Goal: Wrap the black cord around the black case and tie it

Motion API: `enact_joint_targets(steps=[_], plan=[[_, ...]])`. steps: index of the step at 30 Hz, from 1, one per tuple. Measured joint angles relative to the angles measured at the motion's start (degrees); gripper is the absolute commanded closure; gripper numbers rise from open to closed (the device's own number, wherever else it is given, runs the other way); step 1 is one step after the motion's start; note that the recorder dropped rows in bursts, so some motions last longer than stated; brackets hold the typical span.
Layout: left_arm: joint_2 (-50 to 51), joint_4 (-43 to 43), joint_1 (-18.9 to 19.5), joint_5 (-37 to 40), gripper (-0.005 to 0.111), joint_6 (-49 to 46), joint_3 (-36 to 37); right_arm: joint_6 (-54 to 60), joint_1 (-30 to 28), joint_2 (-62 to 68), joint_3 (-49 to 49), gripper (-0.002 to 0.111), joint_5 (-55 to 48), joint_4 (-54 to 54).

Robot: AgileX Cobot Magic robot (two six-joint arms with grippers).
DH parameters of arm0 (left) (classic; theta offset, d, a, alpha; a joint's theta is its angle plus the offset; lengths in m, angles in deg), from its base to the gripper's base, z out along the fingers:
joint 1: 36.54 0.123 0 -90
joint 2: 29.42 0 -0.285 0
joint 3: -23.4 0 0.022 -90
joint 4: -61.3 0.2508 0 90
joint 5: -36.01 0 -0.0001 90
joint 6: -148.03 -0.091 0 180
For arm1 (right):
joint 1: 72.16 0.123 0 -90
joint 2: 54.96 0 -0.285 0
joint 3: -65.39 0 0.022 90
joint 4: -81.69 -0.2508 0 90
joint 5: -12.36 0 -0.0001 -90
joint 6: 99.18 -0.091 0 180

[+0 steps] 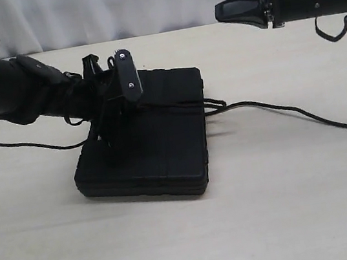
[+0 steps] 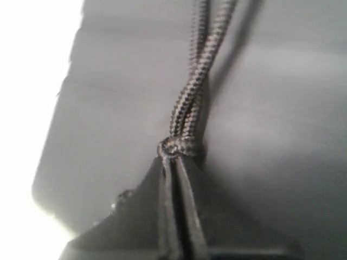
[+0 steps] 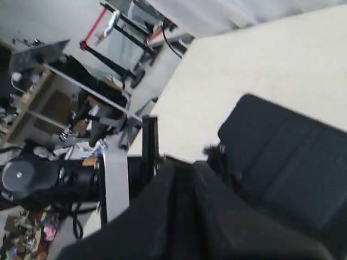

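The black case [image 1: 156, 145] lies flat on the table, left of centre. The black cord [image 1: 274, 107] crosses its lid, bunches at the right edge and trails off right across the table. My left gripper [image 1: 104, 130] reaches down onto the case's back left part. In the left wrist view it [image 2: 178, 162] is shut on the black cord [image 2: 190, 103] at a small knot, and two strands run away over the case [image 2: 271, 162]. My right gripper [image 1: 219, 10] hangs high at the upper right, fingers together and holding nothing; the case lies down to its left.
A thin black line [image 1: 32, 146] runs from the case's left side off the left edge of the tabletop [image 1: 289, 204]. Shelving and equipment [image 3: 81, 92] stand beyond the table in the right wrist view.
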Motion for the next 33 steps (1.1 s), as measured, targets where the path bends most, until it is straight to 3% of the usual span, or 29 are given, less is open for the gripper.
enact_joint_targets(steps=[1, 4, 7, 11, 13, 15, 18, 25, 28, 33], plan=[[0.1, -4.2, 0.0, -4.5, 0.107, 0.0, -0.2, -4.0, 0.1, -2.6, 3.6, 0.088, 3.4, 2.5], [0.1, -9.3, 0.0, -8.4, 0.107, 0.0, -1.4, -6.2, 0.1, -8.0, 13.1, 0.087, 16.8, 3.5], [0.1, -11.4, 0.0, -8.1, 0.107, 0.0, -2.0, -5.9, 0.5, -13.7, 22.7, 0.087, 33.6, 2.8], [0.1, -11.8, 0.0, -4.5, 0.107, 0.0, -2.1, -3.2, 0.6, -18.7, 30.8, 0.087, 46.5, -0.9], [0.1, -11.7, 0.0, -2.2, 0.107, 0.0, -2.2, 0.9, 0.6, -19.0, 31.8, 0.083, 47.4, -1.8], [0.1, -11.0, 0.0, 0.3, 0.107, 0.0, -2.2, 4.9, 0.7, -18.6, 31.2, 0.071, 46.8, -0.4], [0.1, -9.6, 0.0, 4.8, 0.107, 0.0, -2.2, 3.4, 0.8, -16.8, 28.2, 0.058, 46.1, 9.5], [0.1, 1.4, 0.0, 16.5, 0.107, 0.0, -2.2, -36.7, 0.8, -4.2, 14.1, 0.059, 35.9, 58.6], [0.1, 4.9, 0.0, 20.0, 0.107, 0.0, -2.2, -42.5, 0.8, 0.5, 7.0, 0.059, 30.0, 67.0], [0.0, 6.2, 0.0, 18.3, 0.107, 0.0, -2.2, -39.8, 2.1, 2.5, 0.2, 0.058, 25.6, 71.8]])
